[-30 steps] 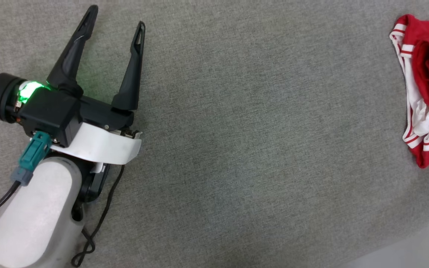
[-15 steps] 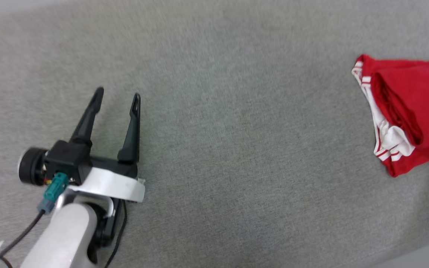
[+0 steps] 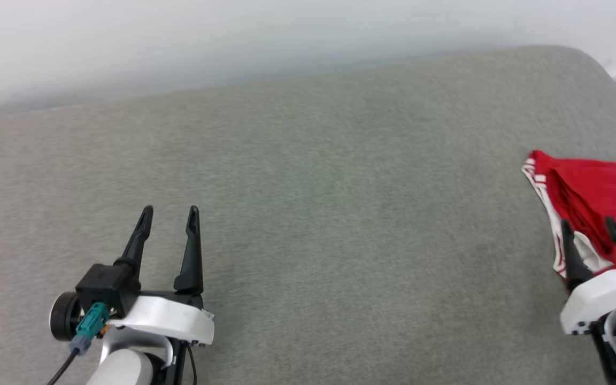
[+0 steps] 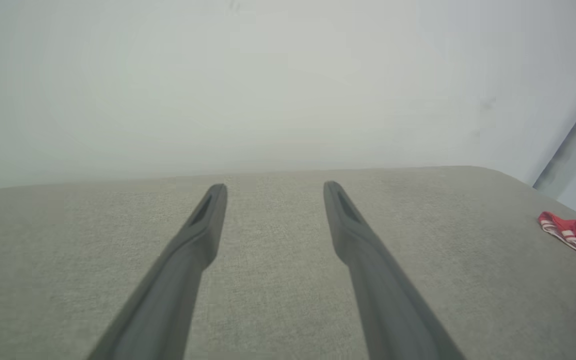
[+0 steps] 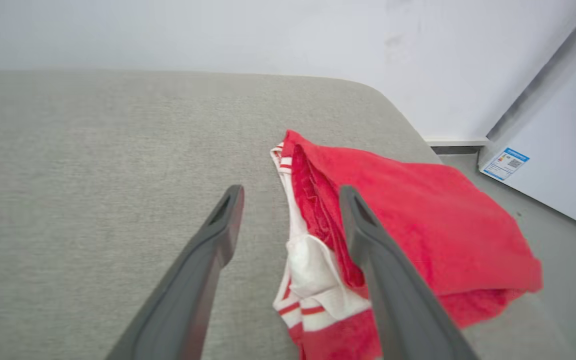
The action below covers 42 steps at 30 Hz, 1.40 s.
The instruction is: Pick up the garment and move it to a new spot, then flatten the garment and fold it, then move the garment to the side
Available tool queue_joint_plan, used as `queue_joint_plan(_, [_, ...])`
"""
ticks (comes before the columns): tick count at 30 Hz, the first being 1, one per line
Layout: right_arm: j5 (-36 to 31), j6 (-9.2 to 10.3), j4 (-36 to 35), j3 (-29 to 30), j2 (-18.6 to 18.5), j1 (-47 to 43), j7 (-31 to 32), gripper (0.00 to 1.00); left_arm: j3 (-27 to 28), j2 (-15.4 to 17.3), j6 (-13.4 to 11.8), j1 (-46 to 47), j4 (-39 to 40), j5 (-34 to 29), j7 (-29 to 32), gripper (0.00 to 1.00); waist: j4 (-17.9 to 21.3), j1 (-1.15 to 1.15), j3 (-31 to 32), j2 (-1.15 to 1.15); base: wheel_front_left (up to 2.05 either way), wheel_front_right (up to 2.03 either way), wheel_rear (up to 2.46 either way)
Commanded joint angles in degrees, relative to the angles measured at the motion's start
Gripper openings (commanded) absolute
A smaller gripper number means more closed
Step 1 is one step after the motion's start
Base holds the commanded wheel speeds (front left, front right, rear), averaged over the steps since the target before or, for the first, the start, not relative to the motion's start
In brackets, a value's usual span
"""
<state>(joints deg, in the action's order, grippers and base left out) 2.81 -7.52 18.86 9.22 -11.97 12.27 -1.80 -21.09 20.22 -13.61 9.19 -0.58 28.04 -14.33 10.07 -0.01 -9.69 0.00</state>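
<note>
Folded garment [image 3: 597,184] at the right end of the counter [image 3: 340,214]. The head camera has tilted upward, bringing in the right end effector [image 3: 587,224], spread and empty over the garment's near edge. Left end effector [image 3: 170,211] spread, well apart. Task apparently near complete.

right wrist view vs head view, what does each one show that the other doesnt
Right wrist view: a white unit with a label, and grey floor. Head view: the left gripper, open. Both: the red garment, the open right gripper at its striped white edge, the grey padded surface, the pale wall.
</note>
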Motion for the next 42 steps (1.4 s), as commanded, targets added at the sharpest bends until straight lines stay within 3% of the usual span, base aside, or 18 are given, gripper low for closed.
queue_joint_plan(1, [0.5, 0.07, -0.8, 0.0, 0.4, -0.8, -0.4, 1.00, 0.1, -0.2, -0.1, -0.8, -0.2, 0.2, -0.3, 1.00, -2.4, 0.01, 2.2, 0.00, 0.00, 0.00, 0.00])
queue_joint_plan(10, [2.7, 0.06, -14.5, -2.9, 6.3, -9.1, -1.8, 1.00, 1.2, -0.6, -0.5, -4.1, -2.6, -0.7, -0.8, 1.00, -8.2, 0.01, 6.7, 0.00, 0.00, 0.00, 0.00])
queue_joint_plan(19, [3.1, 0.06, -23.1, -4.0, 8.3, -17.8, 0.3, 1.00, 2.2, 0.3, 0.8, -8.5, -4.5, -0.6, -0.9, 1.00, -9.9, 0.01, 10.5, 0.00, 0.00, 0.00, 0.00])
queue_joint_plan(42, [3.1, 0.06, -25.9, -4.5, 9.2, -20.3, 2.4, 1.00, 1.9, -1.5, 2.9, -9.6, -5.7, -1.7, -1.0, 1.00, -9.7, 0.01, 12.1, 0.00, 0.00, 0.00, 0.00])
